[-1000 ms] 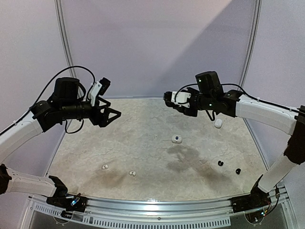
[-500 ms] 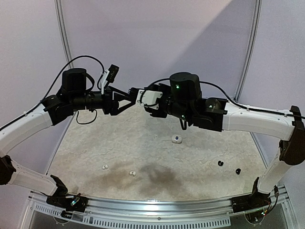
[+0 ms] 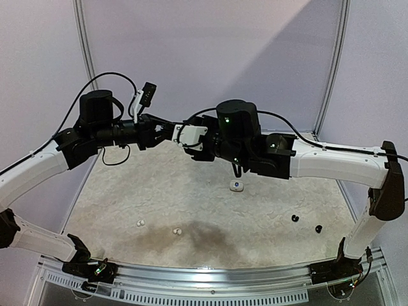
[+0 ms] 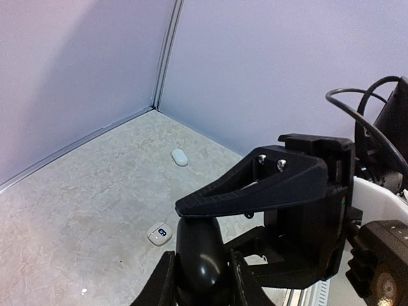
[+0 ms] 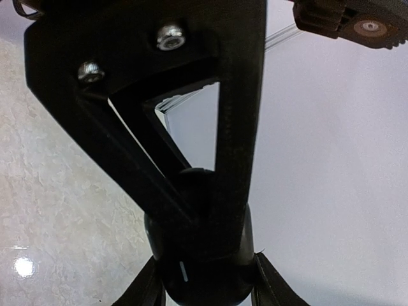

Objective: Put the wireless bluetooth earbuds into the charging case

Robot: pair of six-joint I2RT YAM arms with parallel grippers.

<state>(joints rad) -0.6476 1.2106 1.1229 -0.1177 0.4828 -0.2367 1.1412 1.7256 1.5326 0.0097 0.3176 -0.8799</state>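
Pale mottled table (image 3: 191, 197), both arms raised above it. The left arm (image 3: 38, 167) and right arm (image 3: 331, 159) reach inward and meet mid-air over the far centre. The left gripper (image 4: 199, 280) is clamped on a black case (image 4: 197, 245), a rounded pebble shape with a finger tight against each side. The right gripper (image 5: 204, 290) is closed on the same black case from the opposite end, and its triangular finger crosses over the case top in the left wrist view. The case is held clear of the table. A white case with dark spot (image 3: 236, 185) lies on the table below the right arm. A plain white case (image 4: 180, 157) sits farther back near the wall; it shows only in the left wrist view. The earbuds are all loose on the table, none in a case: white earbuds (image 3: 178, 231) front left, one more white (image 3: 140, 223) beside them, and black earbuds (image 3: 294, 218) front right, the second (image 3: 318, 228) near it.
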